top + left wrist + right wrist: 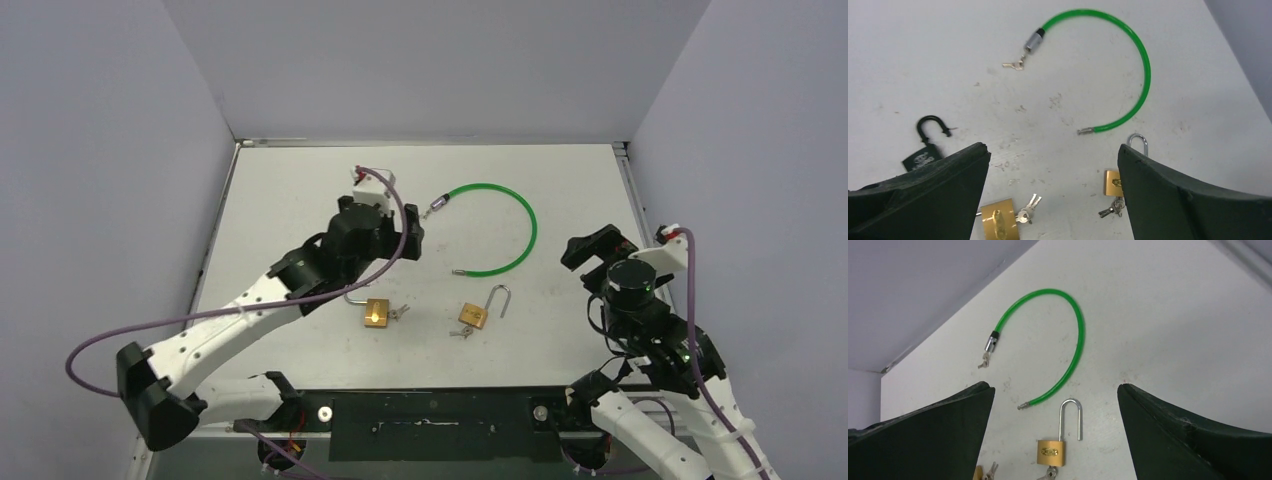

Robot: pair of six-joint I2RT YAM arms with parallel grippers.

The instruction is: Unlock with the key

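Since left gripper and right gripper are spread, empty, I'd go left. Left brass padlock lies just base-side of it, keys pointing right.

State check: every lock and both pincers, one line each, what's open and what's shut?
Green cable lock with metal barrel: open, pin end lying free, keys at the barrel.
Right brass padlock: shackle swung open, keys at its base.
Left brass padlock: keys at its base, shackle swung out, open.
Black padlock: shackle raised, one end free, open.
Left pincer: open, empty.
Right pincer: open, empty.
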